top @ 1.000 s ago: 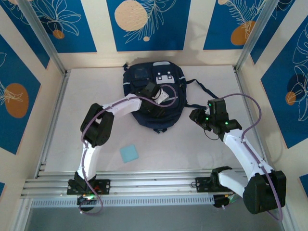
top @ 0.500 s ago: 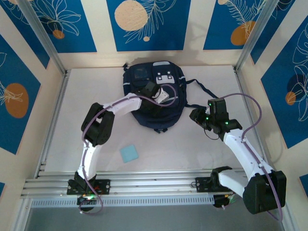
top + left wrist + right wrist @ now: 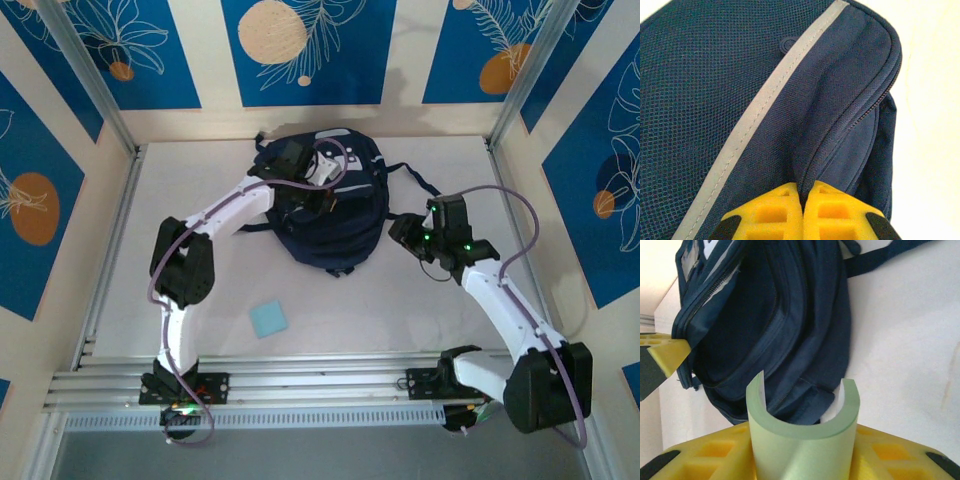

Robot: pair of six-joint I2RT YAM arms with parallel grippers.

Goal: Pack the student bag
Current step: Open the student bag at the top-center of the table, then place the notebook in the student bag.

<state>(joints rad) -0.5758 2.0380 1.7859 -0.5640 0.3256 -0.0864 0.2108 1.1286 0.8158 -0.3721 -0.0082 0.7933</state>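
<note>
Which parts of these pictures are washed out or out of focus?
Left wrist view: the student bag weave is sharp, but the table beside it is washed out to near white. Right wrist view: the curled green sheet close to the lens looks slightly soft; the bag behind is clearer. Top view: even light, only faint shadows.

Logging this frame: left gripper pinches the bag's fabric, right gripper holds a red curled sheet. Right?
Not red: the right wrist view shows the right gripper holding a light green curled sheet. The left gripper does pinch the student bag.
</note>
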